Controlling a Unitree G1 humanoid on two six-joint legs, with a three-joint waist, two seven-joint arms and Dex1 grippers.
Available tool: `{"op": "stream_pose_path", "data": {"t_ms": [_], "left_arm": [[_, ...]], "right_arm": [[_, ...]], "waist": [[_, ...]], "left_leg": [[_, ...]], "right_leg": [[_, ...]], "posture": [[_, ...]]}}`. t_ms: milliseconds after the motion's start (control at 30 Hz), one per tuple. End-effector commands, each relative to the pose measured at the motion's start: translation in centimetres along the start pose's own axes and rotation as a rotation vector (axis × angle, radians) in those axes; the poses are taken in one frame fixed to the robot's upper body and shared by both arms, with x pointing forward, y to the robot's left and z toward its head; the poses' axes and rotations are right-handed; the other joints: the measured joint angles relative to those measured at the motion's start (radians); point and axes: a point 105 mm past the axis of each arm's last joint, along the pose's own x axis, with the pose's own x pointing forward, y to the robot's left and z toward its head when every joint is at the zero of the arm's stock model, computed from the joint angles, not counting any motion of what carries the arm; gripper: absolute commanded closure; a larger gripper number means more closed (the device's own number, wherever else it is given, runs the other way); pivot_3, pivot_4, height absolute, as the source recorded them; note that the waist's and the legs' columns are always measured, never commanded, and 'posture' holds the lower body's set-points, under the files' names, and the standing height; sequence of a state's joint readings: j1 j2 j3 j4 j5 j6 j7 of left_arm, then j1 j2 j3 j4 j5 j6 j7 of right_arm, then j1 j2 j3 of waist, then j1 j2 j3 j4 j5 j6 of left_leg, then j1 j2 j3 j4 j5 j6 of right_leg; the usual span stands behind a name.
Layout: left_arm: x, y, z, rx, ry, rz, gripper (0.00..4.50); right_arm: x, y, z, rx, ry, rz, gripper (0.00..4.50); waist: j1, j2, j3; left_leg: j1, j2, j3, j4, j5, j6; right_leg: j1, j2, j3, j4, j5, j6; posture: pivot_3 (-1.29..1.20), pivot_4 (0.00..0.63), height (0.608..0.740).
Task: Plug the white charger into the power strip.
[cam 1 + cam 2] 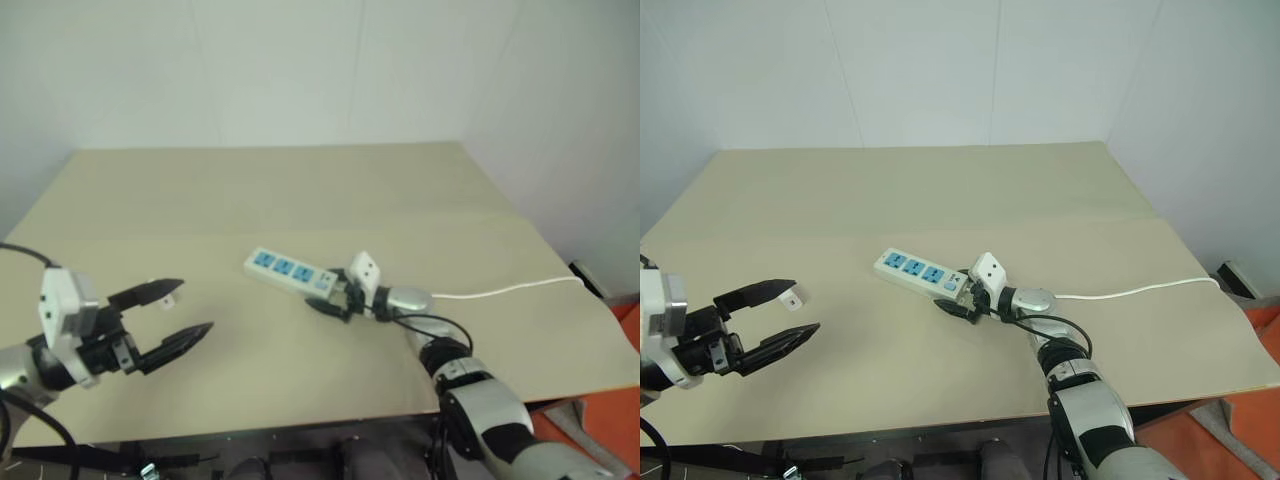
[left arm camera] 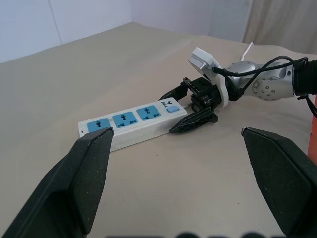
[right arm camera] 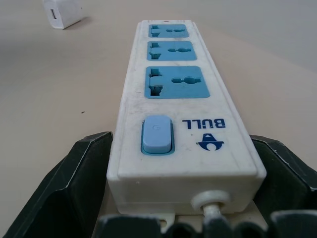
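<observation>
On the power strip [image 3: 185, 99], beside its switch [image 3: 157, 135], reads "BULL".

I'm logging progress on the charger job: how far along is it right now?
Nothing is plugged in yet: all three blue sockets of the power strip are empty. In hand: the right claw straddles the strip's switch end, its fingers open on either side. The white charger lies on the table beyond the strip's far end, and the open left claw holds nothing. Left: pick up the charger and push it into a socket.
</observation>
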State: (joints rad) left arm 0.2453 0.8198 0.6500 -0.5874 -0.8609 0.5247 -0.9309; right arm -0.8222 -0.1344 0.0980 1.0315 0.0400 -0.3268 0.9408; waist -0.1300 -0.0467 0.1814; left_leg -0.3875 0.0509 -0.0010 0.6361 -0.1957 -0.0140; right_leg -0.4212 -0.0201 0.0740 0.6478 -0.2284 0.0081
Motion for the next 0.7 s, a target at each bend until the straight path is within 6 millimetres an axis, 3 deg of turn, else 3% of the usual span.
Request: {"op": "stream_pose_path", "data": {"t_ms": [33, 567, 700], "left_arm": [[-0.3, 0.2, 0.9, 0.050, -0.012, 0.008, 0.00], [-0.2, 0.3, 1.1, 0.058, -0.018, 0.009, 0.00], [-0.2, 0.4, 1.1, 0.060, -0.018, 0.010, 0.00]], "right_arm": [[0.6, 0.7, -1.2, 0.008, 0.045, 0.003, 0.03], [1.8, 1.6, -0.7, 0.025, 0.011, 0.019, 0.03], [1.8, 1.8, -0.6, 0.025, 0.000, 0.036, 0.88]], "waist": [[-0.002, -0.001, -0.001], [-0.027, -0.003, -0.002], [-0.029, -0.003, -0.002]], "left_leg": [[0.000, 0.000, 0.000, 0.000, 0.000, 0.000], [0.003, 0.000, 0.000, -0.004, 0.000, 0.000], [0.003, 0.000, 0.000, -0.004, 0.000, 0.000]], "right_leg": [[0.000, 0.000, 0.000, 0.000, 0.000, 0.000], [0.000, 0.001, 0.002, 0.000, 0.001, 0.000], [0.000, 0.001, 0.002, 0.000, 0.001, -0.001]], "posture": [[0.00, 0.150, 0.740], [0.00, 0.150, 0.740], [0.00, 0.150, 0.740]]}}
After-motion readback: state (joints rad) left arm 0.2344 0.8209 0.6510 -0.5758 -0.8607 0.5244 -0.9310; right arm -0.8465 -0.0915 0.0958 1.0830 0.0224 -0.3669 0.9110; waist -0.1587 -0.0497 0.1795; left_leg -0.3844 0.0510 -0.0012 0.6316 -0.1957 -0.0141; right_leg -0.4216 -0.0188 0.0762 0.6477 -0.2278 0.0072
